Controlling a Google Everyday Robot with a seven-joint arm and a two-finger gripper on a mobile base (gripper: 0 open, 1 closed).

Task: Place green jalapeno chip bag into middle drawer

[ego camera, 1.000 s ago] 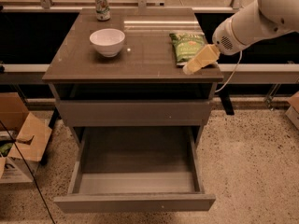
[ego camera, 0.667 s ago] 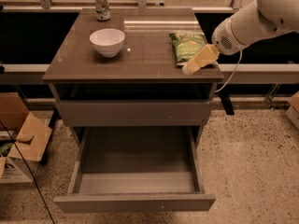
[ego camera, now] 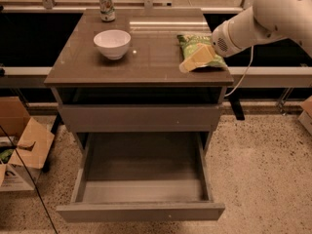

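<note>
The green jalapeno chip bag (ego camera: pixel 194 44) lies flat on the brown cabinet top (ego camera: pixel 146 57), near its right front corner. My gripper (ego camera: pixel 191 62), cream-coloured at the end of the white arm (ego camera: pixel 273 13), reaches in from the right and sits low over the bag's front half, covering part of it. The middle drawer (ego camera: pixel 141 179) is pulled out wide open below the cabinet, and its grey floor is bare.
A white bowl (ego camera: pixel 112 43) stands at the left of the top and a green-and-white drink can (ego camera: pixel 105 6) at the back left. A shut grey drawer front (ego camera: pixel 141 118) sits above the open drawer. Cardboard boxes (ego camera: pixel 22 145) stand on the floor at left.
My gripper has moved a little to the left, further over the chip bag. The bag, the bowl and the drawer have not moved.
</note>
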